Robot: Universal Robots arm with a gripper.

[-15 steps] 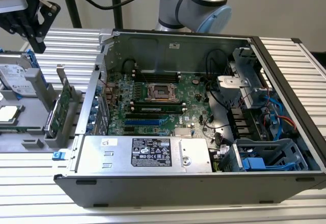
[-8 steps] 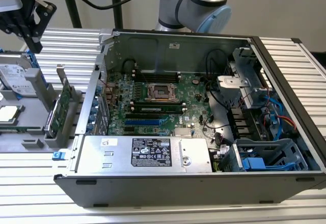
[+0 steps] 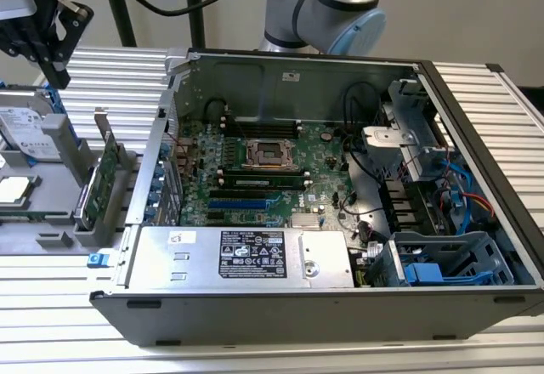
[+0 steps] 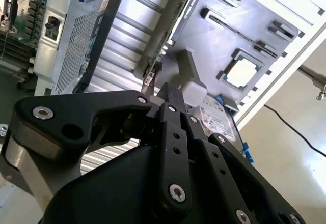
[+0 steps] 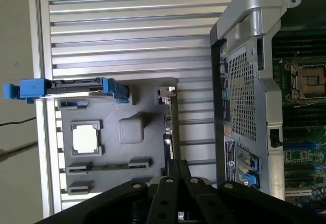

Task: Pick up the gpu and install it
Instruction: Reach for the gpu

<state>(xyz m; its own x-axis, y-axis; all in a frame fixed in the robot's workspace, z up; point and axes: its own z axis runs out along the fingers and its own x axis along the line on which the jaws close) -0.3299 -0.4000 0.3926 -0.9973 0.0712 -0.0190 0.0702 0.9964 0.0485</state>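
Note:
The gpu [image 3: 106, 178] stands on edge in a grey holder tray [image 3: 51, 221], at the exterior view's left of the open computer case [image 3: 340, 178]. It is a green card with a silver end bracket. In both wrist views it shows edge-on as a thin strip [image 5: 171, 132] [image 4: 181, 20]. My black gripper [image 3: 58, 75] hangs high above the tray, apart from the card. Its fingers [image 5: 173, 169] are shut together with nothing between them, and their tips [image 4: 170, 89] point down toward the card's top edge.
The tray also carries a hard drive with blue rails [image 5: 76, 87] and a processor chip [image 5: 85, 137]. Inside the case lie the green motherboard [image 3: 263, 170], a silver power supply [image 3: 246, 255] and blue drive cages [image 3: 442, 263]. A slatted metal table [image 3: 110, 76] lies beneath everything.

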